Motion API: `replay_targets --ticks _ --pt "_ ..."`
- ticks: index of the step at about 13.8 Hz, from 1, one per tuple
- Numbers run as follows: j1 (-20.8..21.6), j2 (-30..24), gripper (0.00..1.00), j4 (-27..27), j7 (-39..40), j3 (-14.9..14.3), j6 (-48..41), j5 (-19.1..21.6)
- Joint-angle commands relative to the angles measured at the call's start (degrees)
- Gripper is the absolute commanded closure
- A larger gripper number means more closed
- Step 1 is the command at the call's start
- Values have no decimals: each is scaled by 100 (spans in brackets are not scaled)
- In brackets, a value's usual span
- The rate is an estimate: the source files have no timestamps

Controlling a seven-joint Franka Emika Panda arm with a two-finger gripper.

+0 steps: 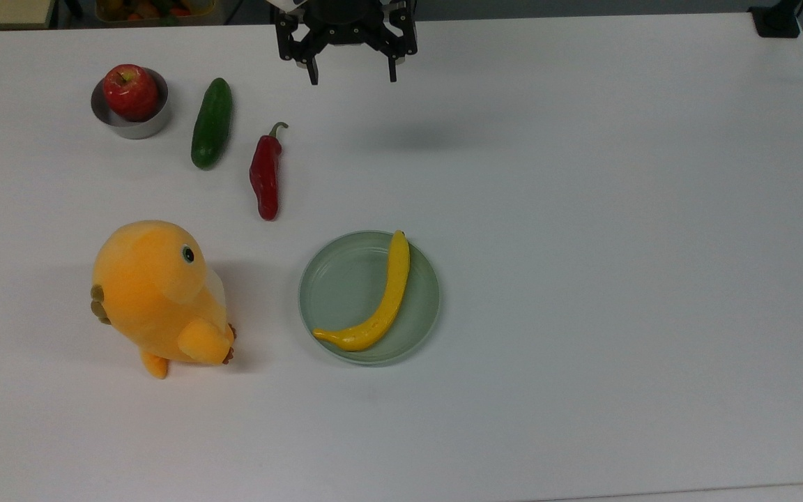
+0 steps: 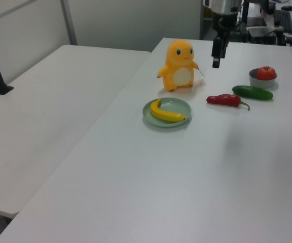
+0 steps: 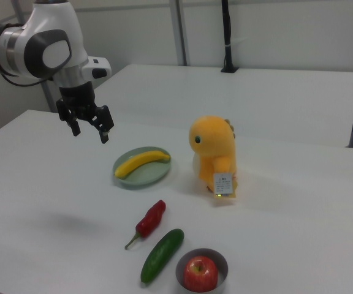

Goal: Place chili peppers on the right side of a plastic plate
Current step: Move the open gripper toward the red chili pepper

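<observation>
Sitting on a white table [image 1: 583, 279]: chili peppers [image 1: 265, 174] at eleven o'clock from plastic plate [image 1: 325, 293] (nothing moved yet). Hanging high, gripper [image 1: 353, 70] spread wide, holding nothing.

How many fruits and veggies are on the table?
4: an apple in the grey bowl, a cucumber beside it, a red chili next, and a banana on the green plate.

White worktop [image 1: 583, 279] under even indoor light. Second white table [image 2: 44, 111] alongside, narrow gap between. Pale walls [image 3: 274, 30] behind. Black post [image 3: 227, 37] clamped at far table edge.
</observation>
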State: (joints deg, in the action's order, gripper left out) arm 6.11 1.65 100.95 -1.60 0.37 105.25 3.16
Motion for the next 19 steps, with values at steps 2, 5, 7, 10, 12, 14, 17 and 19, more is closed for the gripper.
replay_targets --ticks 2,5,7,10,12,14,17,19 --pt "-13 -174 0 224 107 -2 180 45" --pt "-4 -174 0 259 107 -2 198 54" --pt "-13 -174 0 259 107 -2 180 45" --pt "-66 -208 0 311 125 -54 172 45" --pt "-127 -235 0 443 151 -54 198 27" --pt "-171 -288 0 627 178 -89 259 -8" --pt "-198 -314 0 628 195 -230 260 -17" --pt "-198 -306 0 663 187 -239 251 -17"
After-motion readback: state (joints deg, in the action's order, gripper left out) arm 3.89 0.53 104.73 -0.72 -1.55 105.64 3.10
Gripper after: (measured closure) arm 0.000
